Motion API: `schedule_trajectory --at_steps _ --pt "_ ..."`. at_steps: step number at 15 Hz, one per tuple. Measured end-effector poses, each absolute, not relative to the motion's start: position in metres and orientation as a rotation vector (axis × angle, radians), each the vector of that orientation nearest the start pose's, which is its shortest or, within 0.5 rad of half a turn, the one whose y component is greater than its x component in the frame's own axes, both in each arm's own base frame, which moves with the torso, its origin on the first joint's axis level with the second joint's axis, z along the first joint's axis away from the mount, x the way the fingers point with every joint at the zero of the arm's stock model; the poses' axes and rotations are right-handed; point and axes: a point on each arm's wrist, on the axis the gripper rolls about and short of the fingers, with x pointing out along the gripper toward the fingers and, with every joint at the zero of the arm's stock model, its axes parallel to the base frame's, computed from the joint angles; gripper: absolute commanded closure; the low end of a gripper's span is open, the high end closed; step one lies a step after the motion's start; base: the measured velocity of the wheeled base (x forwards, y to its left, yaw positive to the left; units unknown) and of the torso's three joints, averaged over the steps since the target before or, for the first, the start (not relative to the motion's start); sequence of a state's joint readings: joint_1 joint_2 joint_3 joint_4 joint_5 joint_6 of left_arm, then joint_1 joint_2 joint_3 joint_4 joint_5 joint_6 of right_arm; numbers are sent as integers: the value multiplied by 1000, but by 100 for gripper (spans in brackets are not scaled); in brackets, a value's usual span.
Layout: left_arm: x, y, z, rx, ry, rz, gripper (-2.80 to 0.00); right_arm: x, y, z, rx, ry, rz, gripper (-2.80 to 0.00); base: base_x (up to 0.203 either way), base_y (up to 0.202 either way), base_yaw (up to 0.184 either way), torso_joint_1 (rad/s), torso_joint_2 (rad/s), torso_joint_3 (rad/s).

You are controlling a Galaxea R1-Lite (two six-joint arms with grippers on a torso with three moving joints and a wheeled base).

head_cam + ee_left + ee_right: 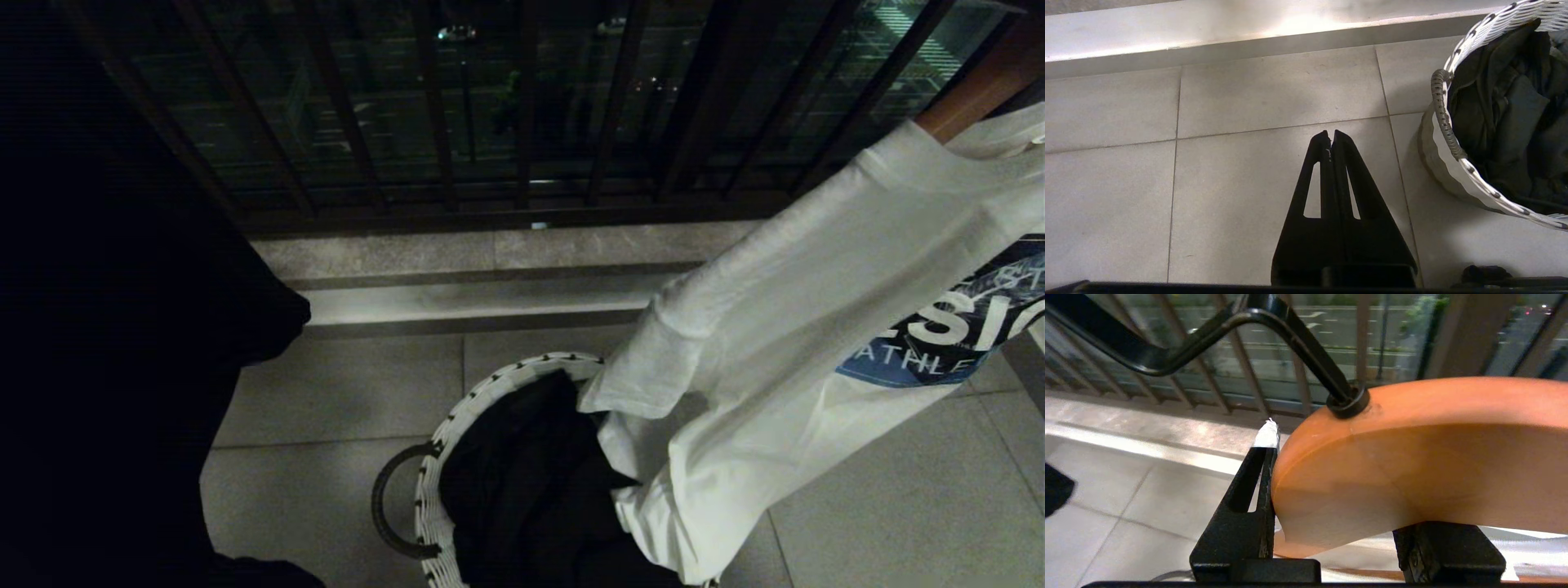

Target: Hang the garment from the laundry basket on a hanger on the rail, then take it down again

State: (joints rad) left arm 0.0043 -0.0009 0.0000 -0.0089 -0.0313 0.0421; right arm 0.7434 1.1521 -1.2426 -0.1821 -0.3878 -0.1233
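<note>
A white T-shirt with a blue print, the garment [816,327], hangs slanted on a wooden hanger [980,90] at the upper right. Its lower end droops over the laundry basket [457,433], a white woven basket with a dark ring handle [384,506] and dark clothes [531,474] inside. My right gripper [1355,465] is shut on the hanger [1412,457] just below its black hook [1290,330], which hangs on nothing. The rail is out of view. My left gripper [1331,134] is shut and empty over the floor tiles, beside the basket [1457,159].
Dark balcony bars [522,122] run across the back above a stone ledge [490,294]. A large black mass [122,327] fills the left side of the head view. Grey tile floor [326,392] surrounds the basket.
</note>
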Motion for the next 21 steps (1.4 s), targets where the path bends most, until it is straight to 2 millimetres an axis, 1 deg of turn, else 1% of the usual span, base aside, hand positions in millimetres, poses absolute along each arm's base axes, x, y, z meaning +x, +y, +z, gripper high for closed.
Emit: schedule_trajectory --at_steps 7,12,21 --pt "-23 -1 76 41 -9 -26 0 111 77 397 32 -280 261 0 0 0 0 0 0 0" --pt "-23 -1 76 39 -8 -26 0 106 70 403 45 -306 244 0 0 0 0 1 0 13" --pt "-23 -1 76 38 -10 -26 0 96 62 406 60 -329 231 0 0 0 0 2 2 183"
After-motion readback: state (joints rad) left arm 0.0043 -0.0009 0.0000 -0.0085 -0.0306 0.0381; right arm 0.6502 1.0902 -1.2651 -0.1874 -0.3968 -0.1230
